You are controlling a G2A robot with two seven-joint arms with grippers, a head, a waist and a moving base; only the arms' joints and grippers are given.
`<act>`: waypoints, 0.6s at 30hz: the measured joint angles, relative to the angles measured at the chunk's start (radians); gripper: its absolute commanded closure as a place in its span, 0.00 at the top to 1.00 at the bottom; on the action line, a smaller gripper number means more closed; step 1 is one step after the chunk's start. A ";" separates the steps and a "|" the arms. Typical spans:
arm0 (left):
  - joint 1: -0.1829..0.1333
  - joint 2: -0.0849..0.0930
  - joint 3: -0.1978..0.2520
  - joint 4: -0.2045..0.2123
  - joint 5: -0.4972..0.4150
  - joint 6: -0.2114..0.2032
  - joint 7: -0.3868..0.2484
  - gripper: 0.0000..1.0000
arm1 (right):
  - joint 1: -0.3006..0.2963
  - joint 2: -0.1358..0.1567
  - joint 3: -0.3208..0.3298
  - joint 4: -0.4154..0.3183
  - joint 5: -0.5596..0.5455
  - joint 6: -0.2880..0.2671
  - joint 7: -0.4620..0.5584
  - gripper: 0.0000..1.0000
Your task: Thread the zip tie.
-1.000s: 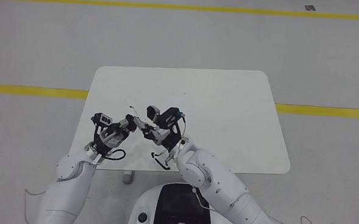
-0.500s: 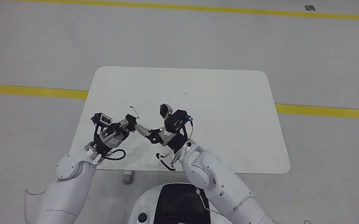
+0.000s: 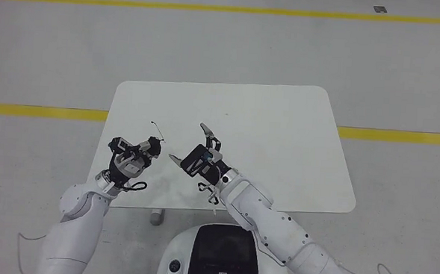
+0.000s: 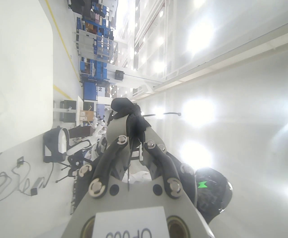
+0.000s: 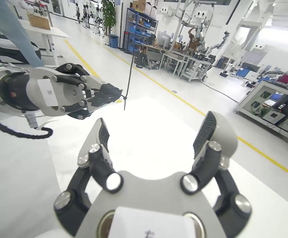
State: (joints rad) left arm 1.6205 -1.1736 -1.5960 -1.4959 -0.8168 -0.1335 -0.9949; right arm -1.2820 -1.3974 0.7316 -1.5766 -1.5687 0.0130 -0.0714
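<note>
A thin black zip tie (image 3: 154,128) stands up from my left gripper (image 3: 156,143), which is shut on it above the table's near left part. In the left wrist view the strap (image 4: 162,114) runs out past the closed fingertips (image 4: 126,106) to its small head. My right gripper (image 3: 186,141) hangs open a short way to the right of the left one, apart from the tie. Seen from the right wrist, its two ribbed pads (image 5: 103,133) spread wide with nothing between them, and beyond them the left gripper (image 5: 108,94) pinches the upright zip tie (image 5: 129,74).
The white table (image 3: 280,125) has rounded corners and bare surface toward the far and right sides. A yellow floor line (image 3: 399,136) passes behind it. Both grippers hover near the front left edge (image 3: 104,198).
My right gripper, close against the left gripper and the tie before, has opened and drawn back to the right. The left gripper has shifted slightly left, still holding the tie.
</note>
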 measured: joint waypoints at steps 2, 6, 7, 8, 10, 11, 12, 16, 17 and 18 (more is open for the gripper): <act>-0.001 0.000 0.001 0.001 -0.001 0.002 0.003 0.00 | 0.004 0.001 0.000 0.004 -0.001 0.004 0.005 1.00; -0.009 0.000 0.003 0.012 -0.098 0.115 0.012 0.00 | 0.033 0.014 -0.028 0.027 -0.001 0.043 0.016 1.00; -0.011 0.001 -0.001 0.016 -0.127 0.147 0.005 0.00 | 0.037 0.016 -0.033 0.031 -0.001 0.050 0.013 1.00; -0.012 0.002 -0.004 0.021 -0.151 0.178 -0.001 0.00 | 0.042 0.018 -0.039 0.035 -0.001 0.056 0.010 1.00; -0.018 0.005 -0.009 0.030 -0.198 0.248 -0.003 0.00 | 0.048 0.022 -0.052 0.045 -0.001 0.060 -0.002 1.00; -0.021 0.007 -0.012 0.029 -0.204 0.267 -0.001 0.00 | 0.048 0.022 -0.055 0.050 -0.001 0.052 -0.007 1.00; -0.025 0.010 -0.015 0.021 -0.187 0.268 0.001 0.00 | 0.047 0.022 -0.054 0.054 0.007 0.037 -0.015 1.00; -0.025 0.012 -0.016 0.015 -0.100 0.208 0.002 0.00 | 0.044 0.021 -0.045 0.057 0.022 0.023 -0.027 1.00; -0.025 0.012 -0.016 0.016 -0.100 0.208 0.002 0.00 | 0.044 0.021 -0.045 0.057 0.022 0.023 -0.027 1.00; -0.025 0.012 -0.016 0.016 -0.102 0.209 0.002 0.00 | 0.044 0.021 -0.045 0.057 0.022 0.024 -0.027 1.00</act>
State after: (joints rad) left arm 1.5958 -1.1616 -1.6119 -1.4801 -0.9183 0.0755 -0.9925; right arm -1.2380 -1.3765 0.6863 -1.5194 -1.5470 0.0367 -0.0983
